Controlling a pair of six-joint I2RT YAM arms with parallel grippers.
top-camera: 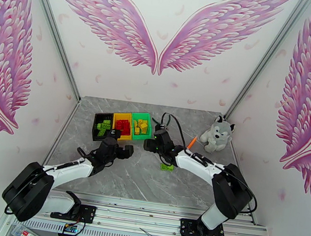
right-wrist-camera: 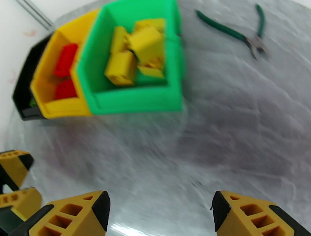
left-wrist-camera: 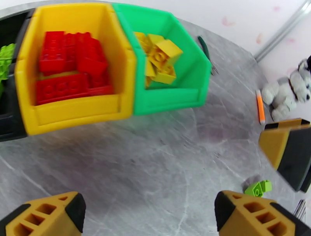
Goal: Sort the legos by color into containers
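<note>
Three containers stand side by side at the back of the table. The black one (top-camera: 95, 126) holds lime legos (left-wrist-camera: 5, 58), the yellow one (left-wrist-camera: 74, 112) red legos (left-wrist-camera: 70, 66), and the green one (right-wrist-camera: 136, 99) yellow legos (right-wrist-camera: 132, 50). One lime lego (top-camera: 166, 167) lies loose on the table, also seen at the lower right of the left wrist view (left-wrist-camera: 258, 188). My left gripper (left-wrist-camera: 149, 209) hovers open in front of the yellow and green containers, nothing between its fingers. My right gripper (right-wrist-camera: 159, 209) is open and empty too, just in front of the green container.
Green-handled pliers (right-wrist-camera: 241, 35) lie behind and right of the green container. An orange stick (top-camera: 191, 142) and a stuffed husky (top-camera: 217, 133) sit at the back right. The two grippers (top-camera: 122, 144) (top-camera: 151, 139) are close together over the grey table (top-camera: 115, 179).
</note>
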